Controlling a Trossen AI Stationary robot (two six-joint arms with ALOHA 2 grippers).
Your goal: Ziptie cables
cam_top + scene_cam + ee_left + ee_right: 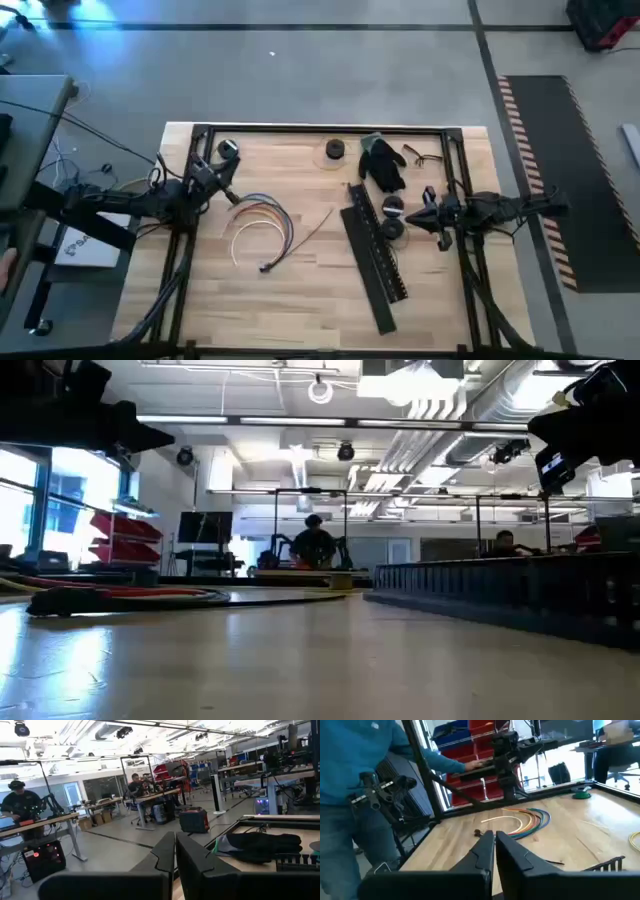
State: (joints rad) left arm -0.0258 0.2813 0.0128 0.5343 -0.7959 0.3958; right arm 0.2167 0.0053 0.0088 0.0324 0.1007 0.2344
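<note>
The cables (262, 220) lie in a loose curved bundle of white, yellow, blue and orange-red wires on the wooden table's left half; they also show in the right wrist view (527, 820). A thin straight strip, likely the ziptie (318, 227), lies just right of them. My left gripper (225, 185) hovers shut above the table, by the cables' far left end, pointing toward the right (175, 836). My right gripper (415, 213) is shut too, raised near the right edge, pointing left toward the cables (494, 834). Neither holds anything.
A long black slotted duct (375, 255) lies slantwise right of centre, with two dark round pieces (392, 216) beside it. A black glove (383, 162) and a tape roll (334, 150) lie at the far edge. A person in blue (350, 770) stands beyond the table's left side.
</note>
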